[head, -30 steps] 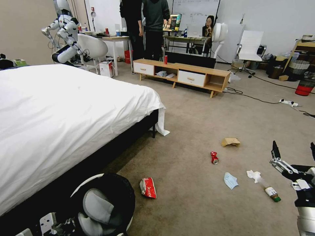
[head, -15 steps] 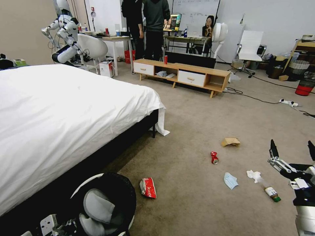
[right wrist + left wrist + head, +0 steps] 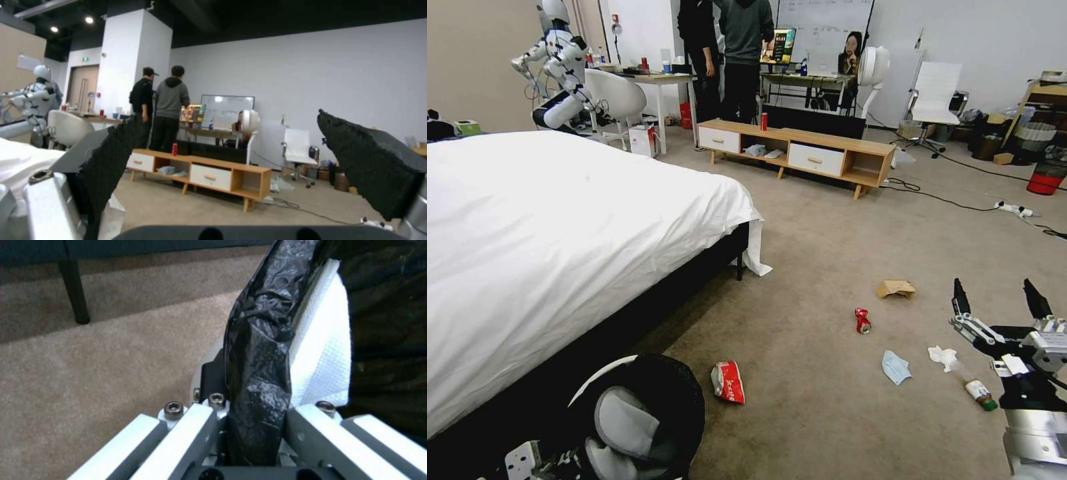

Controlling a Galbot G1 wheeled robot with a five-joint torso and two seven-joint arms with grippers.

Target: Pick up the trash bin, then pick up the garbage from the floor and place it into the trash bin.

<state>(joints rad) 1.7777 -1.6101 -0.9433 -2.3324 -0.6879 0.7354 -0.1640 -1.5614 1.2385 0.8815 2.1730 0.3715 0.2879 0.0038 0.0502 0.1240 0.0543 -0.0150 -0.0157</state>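
Head view: the left end effector (image 3: pixel 249 426) pinches the trash bin (image 3: pixel 684 400) rim near left by the bed (image 3: pixel 560 233); the right end effector (image 3: pixel 997 300), spread, hovers over the green-capped bottle (image 3: pixel 979 392) and tissue (image 3: pixel 942 357).

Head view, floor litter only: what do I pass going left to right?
Wrapper → crushed can → mask → tissue → bottle.

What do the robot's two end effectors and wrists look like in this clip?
The right end effector has two black, pointed, textured fingers on silver-white linkages, over a black-and-silver cylindrical wrist. The left end effector has pale silver-white metal link bars with dark hex bolts and a black base.
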